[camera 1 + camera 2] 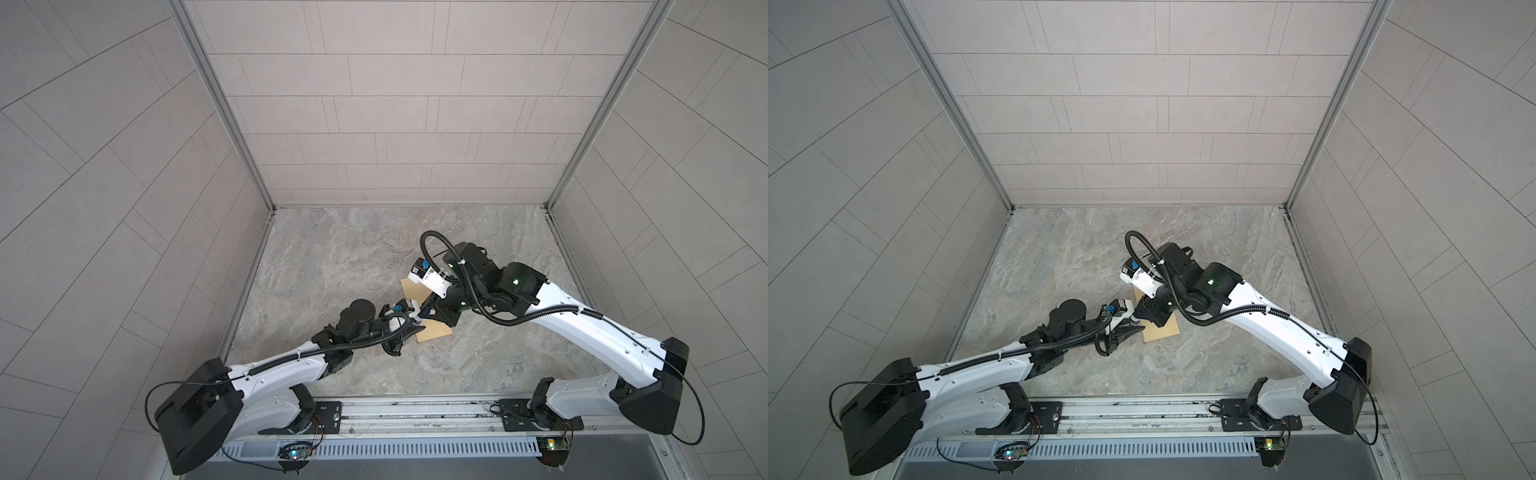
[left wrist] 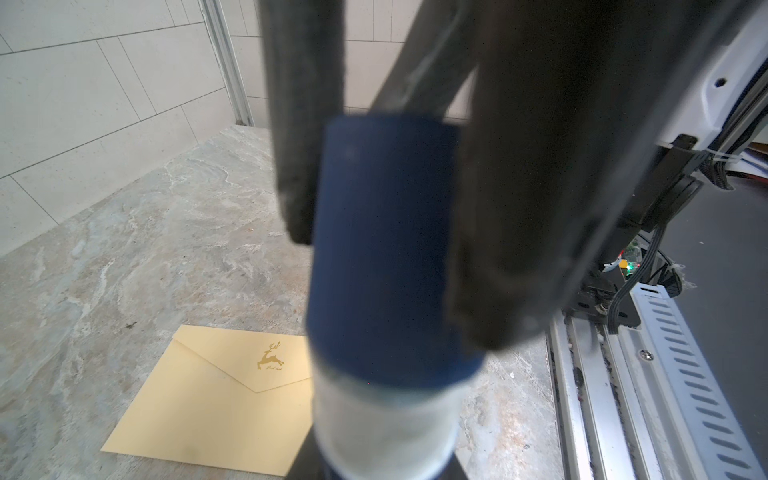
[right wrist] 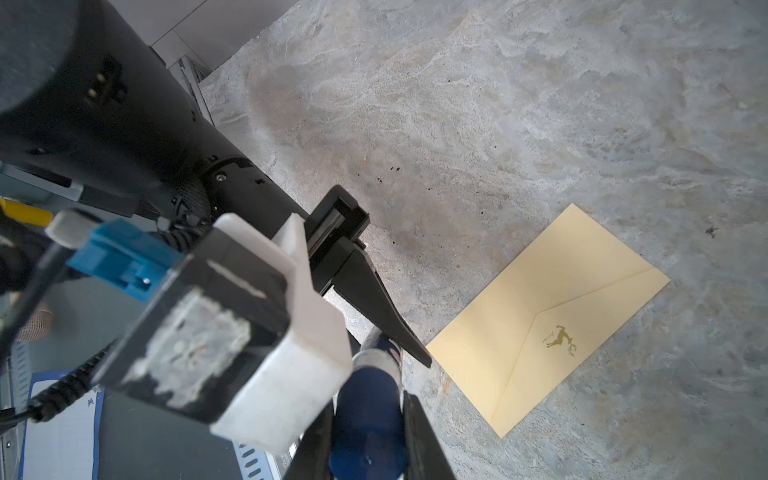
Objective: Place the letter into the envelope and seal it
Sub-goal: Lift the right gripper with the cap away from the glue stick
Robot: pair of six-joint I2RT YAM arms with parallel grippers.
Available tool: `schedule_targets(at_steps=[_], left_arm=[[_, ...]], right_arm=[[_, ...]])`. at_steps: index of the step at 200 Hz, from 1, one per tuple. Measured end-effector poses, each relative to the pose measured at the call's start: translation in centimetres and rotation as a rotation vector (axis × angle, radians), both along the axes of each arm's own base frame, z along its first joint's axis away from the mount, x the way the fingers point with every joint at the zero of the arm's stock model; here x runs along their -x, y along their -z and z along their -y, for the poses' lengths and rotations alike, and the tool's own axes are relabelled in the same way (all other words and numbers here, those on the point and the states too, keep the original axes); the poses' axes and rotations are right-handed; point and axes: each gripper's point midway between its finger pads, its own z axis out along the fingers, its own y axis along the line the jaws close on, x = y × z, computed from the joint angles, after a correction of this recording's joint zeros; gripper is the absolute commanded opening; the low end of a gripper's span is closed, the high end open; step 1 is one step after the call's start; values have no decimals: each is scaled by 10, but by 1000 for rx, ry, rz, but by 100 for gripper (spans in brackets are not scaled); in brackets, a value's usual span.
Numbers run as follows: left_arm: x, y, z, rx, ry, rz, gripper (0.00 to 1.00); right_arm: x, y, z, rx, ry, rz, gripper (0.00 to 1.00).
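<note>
Left claw [image 2: 395, 286] and right claw [image 3: 368, 411] are both clamping one blue-and-white tube [image 2: 386, 187], while the envelope [image 3: 540, 316], yellow-tan with a gold deer emblem, is lying flat on the marbled tabletop [image 3: 498, 124] close by, flap folded down.

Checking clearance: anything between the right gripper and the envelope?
No. In the right wrist view only bare table separates the right gripper, clamping a blue stick, from the envelope.
</note>
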Motion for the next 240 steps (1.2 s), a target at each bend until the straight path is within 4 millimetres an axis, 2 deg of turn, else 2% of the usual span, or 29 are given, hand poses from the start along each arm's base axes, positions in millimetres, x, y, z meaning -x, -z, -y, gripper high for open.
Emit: schedule_targets(at_steps=[20, 61, 83, 99, 119, 132, 145, 172, 188, 207, 240], left_arm=[[0, -10, 1, 33, 1, 16, 0], [-1, -44, 3, 142, 6, 89, 0], [-1, -51, 3, 164, 4, 102, 0], [-2, -52, 3, 168, -2, 105, 0], [-3, -53, 3, 169, -8, 107, 0], [-3, -53, 2, 170, -12, 110, 0], [-4, -55, 2, 173, -15, 113, 0], [-4, -58, 0, 176, -23, 118, 0], [-4, -59, -1, 179, -27, 121, 0], [-4, -61, -2, 182, -33, 125, 0], [-5, -61, -3, 180, -37, 124, 0]], right_arm=[[0, -10, 2, -55, 15, 29, 2], [7, -40, 14, -190, 29, 70, 2], [7, -52, 22, -230, 47, 91, 3], [-4, -56, 33, -234, 99, 112, 4], [-34, -50, 54, -191, 227, 138, 5], [-59, -35, 70, -138, 327, 131, 5], [-86, -11, 85, -73, 422, 105, 5], [-130, 63, 114, 96, 571, 10, 5], [-146, 104, 128, 193, 630, -48, 5], [-159, 141, 140, 287, 677, -107, 6], [-177, 184, 148, 395, 707, -166, 9]])
